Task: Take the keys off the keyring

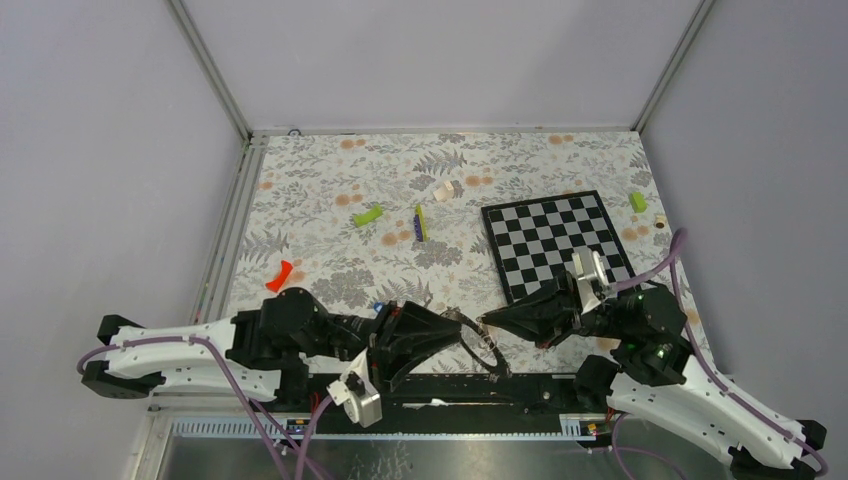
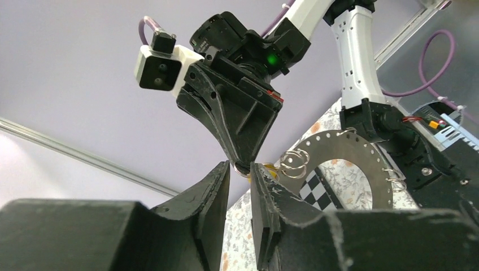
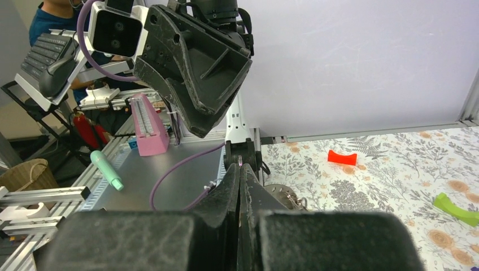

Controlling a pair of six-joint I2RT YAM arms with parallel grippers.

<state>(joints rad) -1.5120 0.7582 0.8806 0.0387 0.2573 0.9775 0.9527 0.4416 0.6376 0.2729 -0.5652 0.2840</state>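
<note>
Top external: high, behind the arm bases (image 1: 598,375), looking down and forward across the whole floral table (image 1: 330,190); far off.
Left wrist: low, close, tilted up past its own fingers (image 2: 217,192) at the right gripper (image 2: 243,165).
Right wrist: close, facing the left gripper (image 3: 199,127).
Top and left wrist share the checkered board (image 1: 555,245); top and right wrist the red piece (image 1: 280,275).

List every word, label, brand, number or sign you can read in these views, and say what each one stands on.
No text can be read in any view.
Keyboard behind the table: key legends too blurred to read.
Pink block: fine ruled marks, too small to read.
Circuit board by the arm base: any print is too blurred.
Chessboard: only squares, no letters or numbers visible.
</note>
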